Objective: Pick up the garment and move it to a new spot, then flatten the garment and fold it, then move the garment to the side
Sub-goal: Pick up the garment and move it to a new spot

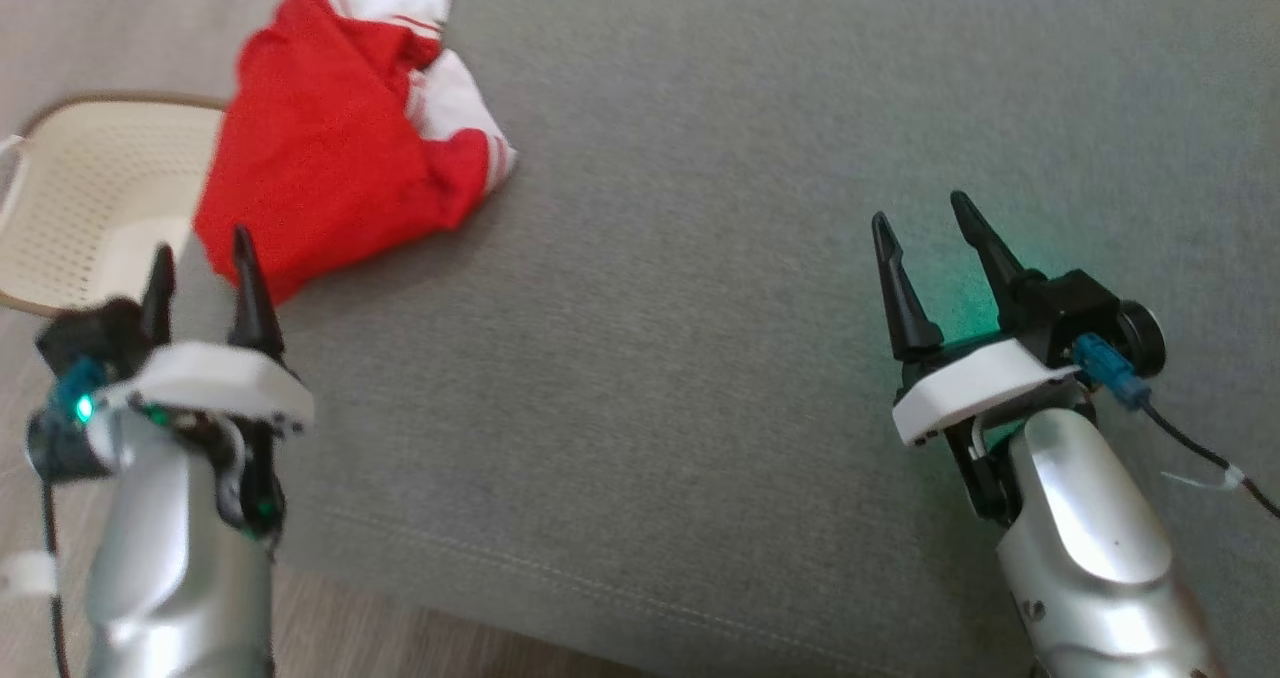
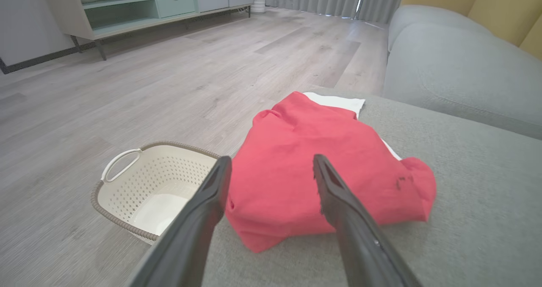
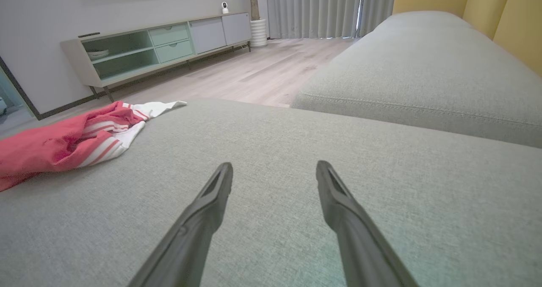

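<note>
A crumpled red garment (image 1: pixel 330 148) with white striped parts lies at the far left edge of the grey sofa cushion (image 1: pixel 700 258). My left gripper (image 1: pixel 200 250) stands open just short of its near edge, nothing between its fingers. In the left wrist view the garment (image 2: pixel 322 160) lies ahead of the left gripper (image 2: pixel 271 162), a little beyond the spread tips. My right gripper (image 1: pixel 920 208) hovers open over bare cushion at the right, far from the garment. The right wrist view shows the garment (image 3: pixel 63 141) far left of the right gripper (image 3: pixel 274 166).
A cream perforated basket (image 1: pixel 90 198) stands on the wooden floor left of the cushion, also in the left wrist view as the basket (image 2: pixel 152 185). A second sofa cushion (image 3: pixel 423 67) lies beyond. A low sideboard (image 3: pixel 161 45) stands by the far wall.
</note>
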